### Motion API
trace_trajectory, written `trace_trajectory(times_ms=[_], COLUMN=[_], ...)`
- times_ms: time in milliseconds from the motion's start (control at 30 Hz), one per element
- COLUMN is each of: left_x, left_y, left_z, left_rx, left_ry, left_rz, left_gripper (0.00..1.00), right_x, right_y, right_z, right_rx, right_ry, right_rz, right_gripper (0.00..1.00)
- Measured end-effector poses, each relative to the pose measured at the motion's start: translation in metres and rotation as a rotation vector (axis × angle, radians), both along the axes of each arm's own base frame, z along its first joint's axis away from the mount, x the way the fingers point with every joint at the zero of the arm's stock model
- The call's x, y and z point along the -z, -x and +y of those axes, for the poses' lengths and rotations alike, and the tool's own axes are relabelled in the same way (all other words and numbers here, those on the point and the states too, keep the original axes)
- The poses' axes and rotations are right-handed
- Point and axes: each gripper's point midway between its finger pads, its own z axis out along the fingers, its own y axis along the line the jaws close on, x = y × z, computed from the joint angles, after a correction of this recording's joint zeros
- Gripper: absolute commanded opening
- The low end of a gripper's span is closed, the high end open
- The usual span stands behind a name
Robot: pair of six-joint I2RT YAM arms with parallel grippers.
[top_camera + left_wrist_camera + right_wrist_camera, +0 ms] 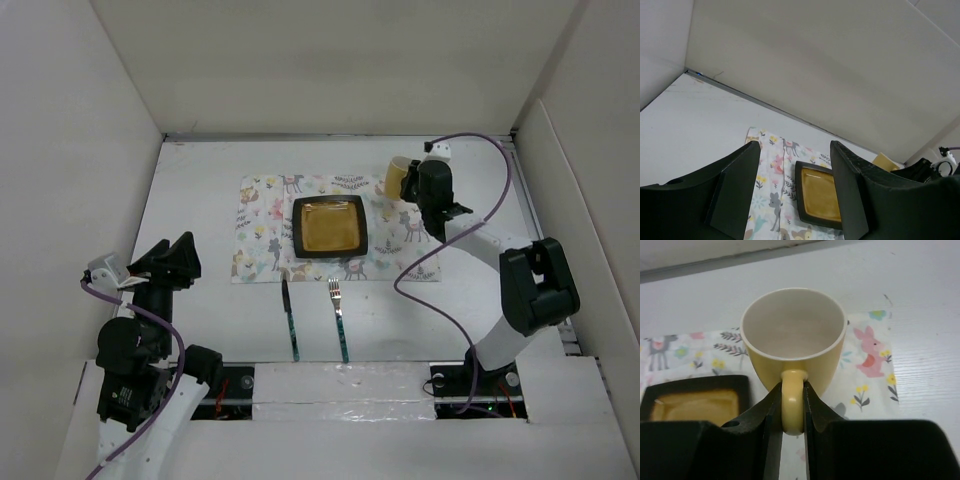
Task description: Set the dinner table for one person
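On the white dinner table point(200, 190) lies an animal-print placemat point(262, 225) with a square black plate point(329, 227), amber inside, at its middle. A yellow mug point(397, 178) is held upright at the mat's far right corner. My right gripper point(792, 390) is shut on the mug's handle point(792, 405). The mug point(795, 335) is empty, and I cannot tell whether it rests on the mat. My left gripper point(795, 150) is open and empty, raised over the table's left side and facing the plate point(820, 195).
A dark knife point(290, 322) and a fork point(339, 312) with a teal handle lie side by side on the table just in front of the placemat. White wall panels point(90, 150) close in the left, back and right. The arm bases sit at the near edge.
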Motion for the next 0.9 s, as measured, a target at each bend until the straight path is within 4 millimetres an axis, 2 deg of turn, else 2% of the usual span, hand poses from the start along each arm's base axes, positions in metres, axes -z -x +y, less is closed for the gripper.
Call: trace_trajectory(times_ms=[100,200,367,500,567,600,667,800,900], left_x=[0.0,0.0,0.001,0.001,0.001,0.001,0.002,0.003,0.003], left_y=[0.0,0.0,-0.001,-0.001,-0.001,-0.002,-0.003,-0.003,-0.003], left_z=[0.0,0.0,-0.001,-0.001,-0.001,-0.001,-0.001,-0.002,-0.002], left_rx=[-0.001,0.0,0.002,0.002,0.002,0.002,0.003,0.003,0.003], left_ry=[0.0,-0.001,-0.002,-0.002,-0.003,-0.003,-0.005,-0.006,-0.006], left_rz=[0.002,0.002,0.004,0.005,0.006,0.008,0.014,0.015,0.015], left_gripper=[0.55,0.55,0.55,0.56,0.56,0.56,0.56,0.56,0.56], right_x=[0.013,0.016,0.021,0.037,0.047,0.049,0.049,0.047,0.043], right_y=[-0.01,-0.023,-0.05,-0.057,-0.056,-0.056,-0.055,-0.053,-0.049], right_z=[-0.015,-0.029,-0.036,-0.037,-0.038,-0.04,-0.04,-0.04,-0.039], right_rx=[0.043,0.084,0.126,0.139,0.148,0.159,0.173,0.201,0.208], right_ry=[0.014,0.024,0.044,0.06,0.069,0.069,0.064,0.06,0.055], right_rz=[0.03,0.035,0.029,0.054,0.077,0.081,0.081,0.075,0.069], right_gripper=[0.0,0.0,0.0,0.0,0.09,0.22,0.25,0.49,0.53])
